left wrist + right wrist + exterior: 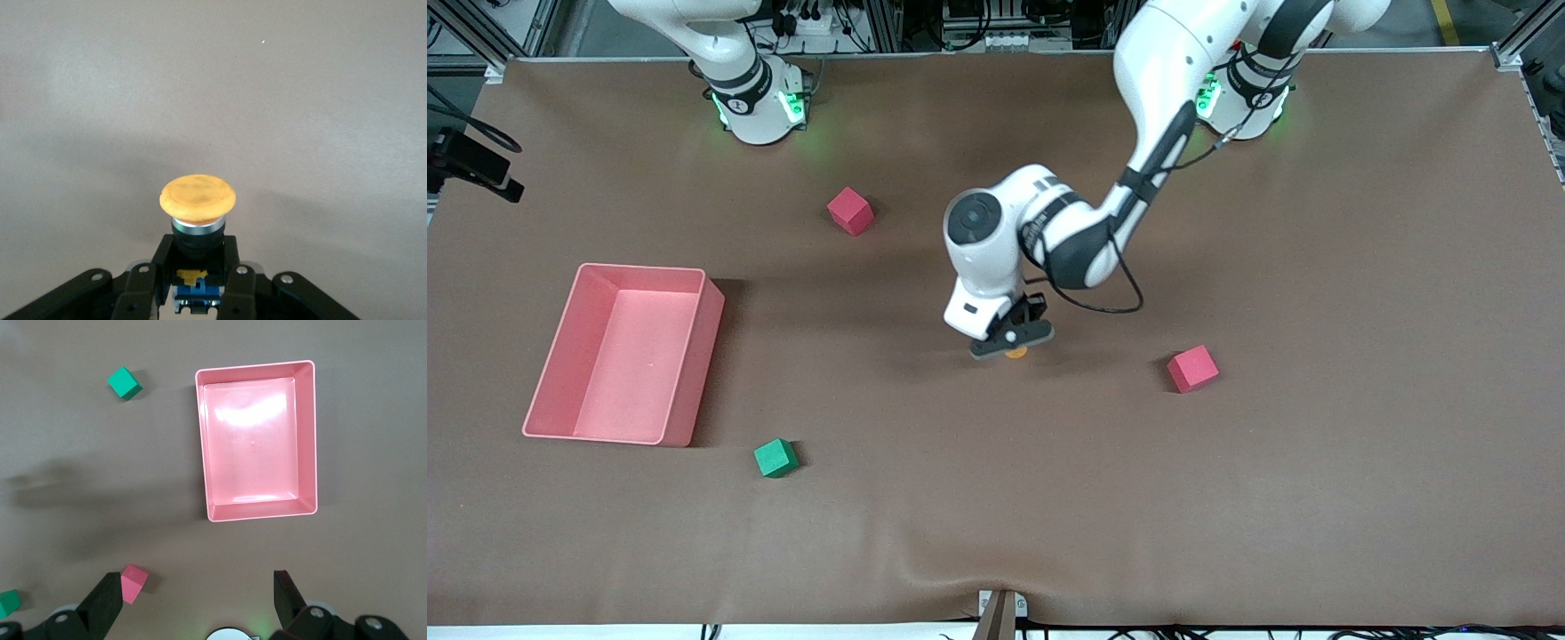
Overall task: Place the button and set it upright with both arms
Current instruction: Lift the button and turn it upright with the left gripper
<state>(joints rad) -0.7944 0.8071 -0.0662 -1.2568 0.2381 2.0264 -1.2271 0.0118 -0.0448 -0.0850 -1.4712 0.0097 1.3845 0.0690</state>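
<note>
The button (1015, 353) has a round orange cap and a black-and-blue body. My left gripper (1012, 338) is shut on its body, low over the middle of the table. In the left wrist view the cap (197, 198) sticks out past the fingertips (162, 257), with the body clamped between them at the left gripper (197, 267). The button does not touch the table. My right gripper (197, 600) is open and empty, high over the right arm's end of the table; it is at the left edge of the front view.
A pink bin (703, 356) stands toward the right arm's end, also in the right wrist view (260, 515). A green cube (775, 458) lies nearer the front camera. One red cube (850, 211) lies near the bases, another (1192, 369) beside the left gripper.
</note>
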